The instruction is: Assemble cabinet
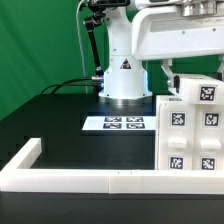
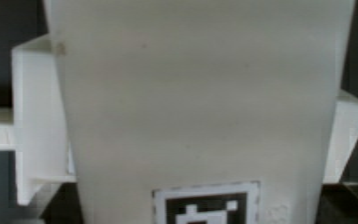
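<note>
The cabinet point(image 1: 190, 135) stands at the exterior view's right as a stack of white parts with several black-and-white tags, its lower edge against the white border wall. My gripper point(image 1: 192, 72) holds its top part, a dark finger point(image 1: 165, 72) showing at that part's left side. In the wrist view the broad white part between my fingers fills the picture, with one tag point(image 2: 208, 205) near its edge and a smaller white part point(image 2: 34, 110) beside it. The jaws grip the part.
The low white L-shaped border wall point(image 1: 60, 178) runs along the front and up the exterior view's left. The marker board point(image 1: 115, 124) lies on the black table in front of the robot base point(image 1: 124, 80). A green backdrop stands behind.
</note>
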Available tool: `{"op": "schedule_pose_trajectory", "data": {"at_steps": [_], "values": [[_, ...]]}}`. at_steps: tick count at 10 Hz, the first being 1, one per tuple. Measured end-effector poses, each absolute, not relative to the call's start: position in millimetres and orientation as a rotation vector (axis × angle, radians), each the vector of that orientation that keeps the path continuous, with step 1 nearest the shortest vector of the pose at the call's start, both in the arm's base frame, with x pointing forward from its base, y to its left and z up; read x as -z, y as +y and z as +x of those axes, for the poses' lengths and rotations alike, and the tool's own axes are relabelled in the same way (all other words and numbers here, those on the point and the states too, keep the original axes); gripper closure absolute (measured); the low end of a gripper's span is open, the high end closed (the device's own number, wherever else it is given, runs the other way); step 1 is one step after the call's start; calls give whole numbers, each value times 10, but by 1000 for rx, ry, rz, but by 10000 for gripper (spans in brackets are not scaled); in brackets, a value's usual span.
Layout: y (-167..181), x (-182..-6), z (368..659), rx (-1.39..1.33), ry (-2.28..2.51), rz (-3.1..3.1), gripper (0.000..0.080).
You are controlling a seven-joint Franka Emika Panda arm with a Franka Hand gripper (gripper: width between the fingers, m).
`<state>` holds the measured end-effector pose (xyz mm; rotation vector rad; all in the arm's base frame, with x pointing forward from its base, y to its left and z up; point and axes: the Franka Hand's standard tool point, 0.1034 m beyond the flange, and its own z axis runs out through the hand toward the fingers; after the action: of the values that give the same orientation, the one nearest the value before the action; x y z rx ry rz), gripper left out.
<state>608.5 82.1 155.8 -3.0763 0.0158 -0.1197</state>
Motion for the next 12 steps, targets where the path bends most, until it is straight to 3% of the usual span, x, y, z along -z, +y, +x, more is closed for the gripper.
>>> {"op": "schedule_pose_trajectory", "data": {"at_steps": [3, 12], "values": [[816, -1552, 6080, 95, 540, -3005, 242], [826, -1563, 6113, 62, 1418, -2658, 242]]}}
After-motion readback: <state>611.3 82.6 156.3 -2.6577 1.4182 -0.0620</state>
